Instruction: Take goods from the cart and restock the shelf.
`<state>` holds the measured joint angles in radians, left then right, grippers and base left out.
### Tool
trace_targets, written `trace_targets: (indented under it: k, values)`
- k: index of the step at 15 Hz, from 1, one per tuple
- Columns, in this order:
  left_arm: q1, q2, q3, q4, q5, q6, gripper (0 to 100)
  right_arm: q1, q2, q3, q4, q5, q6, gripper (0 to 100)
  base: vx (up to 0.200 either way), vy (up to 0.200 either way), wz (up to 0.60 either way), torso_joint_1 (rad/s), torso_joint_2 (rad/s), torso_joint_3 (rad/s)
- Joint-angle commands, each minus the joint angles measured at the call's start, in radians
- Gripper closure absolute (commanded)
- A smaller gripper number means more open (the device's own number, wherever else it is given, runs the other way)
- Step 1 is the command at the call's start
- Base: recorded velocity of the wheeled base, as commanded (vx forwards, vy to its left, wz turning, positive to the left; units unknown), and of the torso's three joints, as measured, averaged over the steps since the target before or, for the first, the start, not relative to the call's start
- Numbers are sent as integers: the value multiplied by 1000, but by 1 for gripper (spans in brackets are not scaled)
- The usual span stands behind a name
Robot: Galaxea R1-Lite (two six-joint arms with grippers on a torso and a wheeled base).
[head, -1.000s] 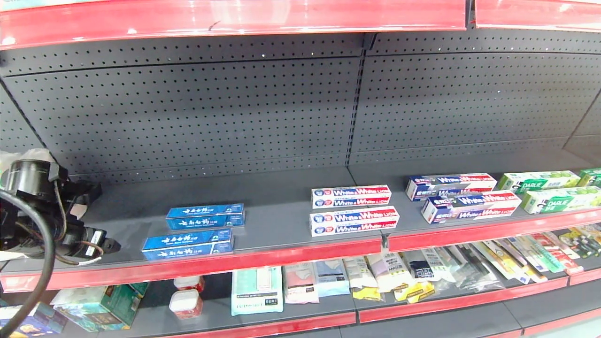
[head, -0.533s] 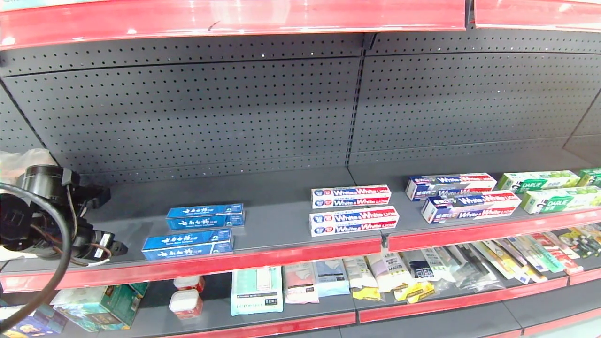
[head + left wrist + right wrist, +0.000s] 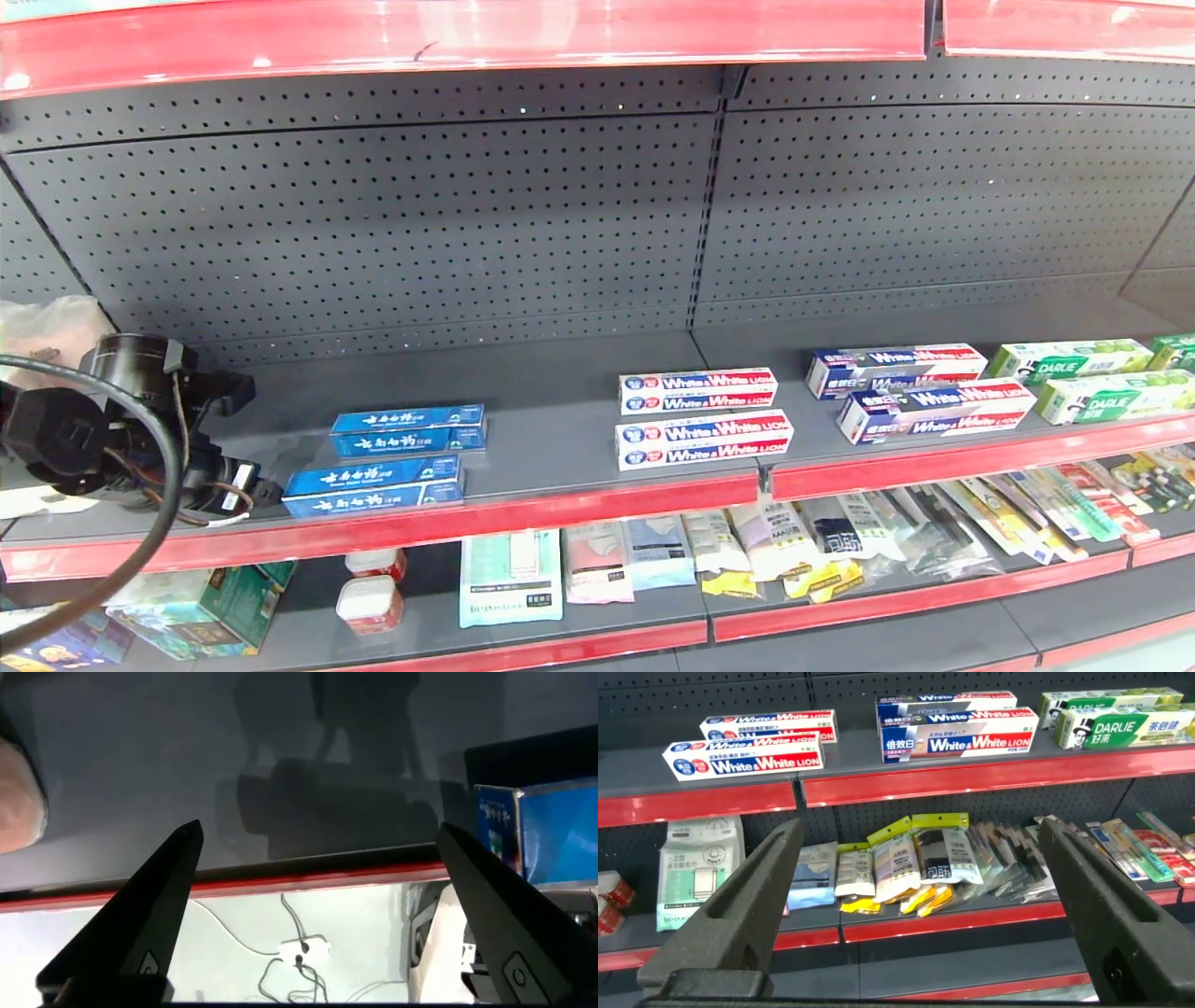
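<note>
Hovering left gripper (image 3: 245, 439): at the left end of the shelf (image 3: 560, 392), over its front edge; fingers spread wide, nothing between them; just beside the blue boxes (image 3: 373, 485)
Right gripper (image 3: 920, 821): fingers spread wide, nothing held; standing off from the shelving, facing the lower tier (image 3: 952, 922)
Blue boxes: two, lying flat on the left part of the shelf, one behind the other with a narrow gap; the front one sits at the red edge
White-red boxes (image 3: 705, 439): two, flat, mid-shelf, one behind the other; well apart from the blue pair
Blue-red boxes (image 3: 934, 411): two, flat, just right of the shelf joint; the front one is slightly skewed
Green boxes (image 3: 1111, 397): flat at the right end, beside the blue-red pair
Lower tier: packets (image 3: 511, 577) in a row along the middle and right; two red-and-white jars (image 3: 371, 604) left of them
Back panel (image 3: 420, 215): grey, perforated, behind the shelf
</note>
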<state>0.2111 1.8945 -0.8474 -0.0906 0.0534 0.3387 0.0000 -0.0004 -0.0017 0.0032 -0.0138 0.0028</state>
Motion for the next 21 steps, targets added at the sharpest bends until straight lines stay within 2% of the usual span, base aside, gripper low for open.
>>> trace_targets:
  k: [1, 4, 7, 14, 16, 17, 18, 19, 20, 21]
  values:
    - [-9, 14, -7, 2, 0, 0, 0, 0, 0, 0, 0, 0, 0, 0, 0, 0, 0, 0, 0, 0]
    - [-13, 17, -7, 2, 0, 0, 0, 0, 0, 0, 0, 0, 0, 0, 0, 0, 0, 0, 0, 0]
    - [-38, 18, -9, 2, 0, -32, 0, 0, 2, 0, 0, 0, 0, 0, 0, 0, 0, 0, 0, 0]
    - [-35, 11, -9, 2, 0, -23, 0, 0, 0, 0, 0, 0, 0, 0, 0, 0, 0, 0, 0, 0]
    - [-22, -2, -9, 2, 0, 5, 0, 0, 2, 0, 0, 0, 0, 0, 0, 0, 0, 0, 0, 0]
    - [-4, -23, -9, 2, 0, 57, 0, 0, 2, 0, 0, 0, 0, 0, 0, 0, 0, 0, 0, 0]
    - [19, -49, -15, 2, -1, 129, 0, 0, 0, 0, 0, 0, 0, 0, 0, 0, 0, 0, 0, 0]
    - [31, -67, -24, 0, -3, 169, 0, -2, 0, 0, 0, 0, 0, 0, 0, 0, 0, 0, 0, 0]
    - [33, -86, -36, 0, -21, 172, 0, 0, 2, 0, 0, 0, 0, 0, 0, 0, 0, 0, 0, 0]
    - [33, -98, -38, -1, -52, 158, 0, 0, 0, 0, 0, 0, 0, 0, 0, 0, 0, 0, 0, 0]
